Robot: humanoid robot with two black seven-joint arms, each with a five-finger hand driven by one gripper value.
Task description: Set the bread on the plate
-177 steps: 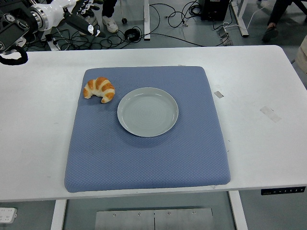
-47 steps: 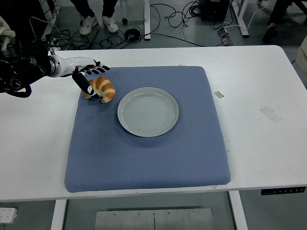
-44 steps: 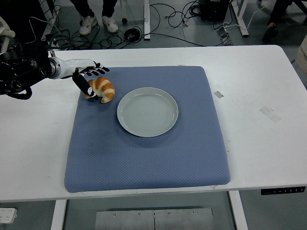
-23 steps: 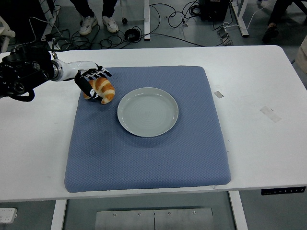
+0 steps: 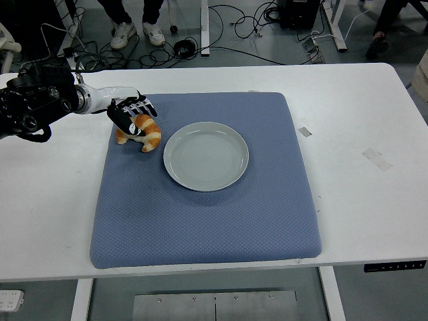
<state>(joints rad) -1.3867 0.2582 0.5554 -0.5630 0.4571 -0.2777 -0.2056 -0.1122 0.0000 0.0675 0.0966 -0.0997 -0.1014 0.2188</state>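
- Left arm comes in over the table's far-left corner. Left hand [image 5: 131,114] sits on top of the croissant [image 5: 140,132], fingers [image 5: 143,107] curled over its far side, thumb down its left side. Looks like a closing grasp; can't tell if it's bearing any load yet.
- Croissant: on the blue mat [image 5: 204,221], in the mat's far-left corner, just left of the plate [image 5: 206,156]. Close to the rim, not touching as far as I can see. Not on the plate, so the task is still open.
- Handling, my read: light, soft, flaky crust. Crushes and sheds if squeezed hard. Glazed top may be a bit slick. Curved shape, so it could roll in a loose grip.
- Best hold, I'd say: across the thick middle, fingers one side, thumb the other, light pressure. Horn tips are thin and would likely snap.
- Plate: round, grey-green, raised rim, about mid-mat toward the far side, nothing on it. Short carry to the right. The bread needs to clear the rim, else it could nudge the plate.
- Mat is a textured pad, probably good grip under the plate.
- White table [image 5: 47,214] around the mat: a small tape patch [image 5: 305,132] right of the mat, another one [image 5: 376,158] nearer the right edge. Neither is in the path.
- Nothing stands between croissant and plate.
- Right arm: not in sight.
- Beyond the far edge: cables [image 5: 227,33] on the floor, a person's shoes [image 5: 121,35] far left. Clear of the work area.
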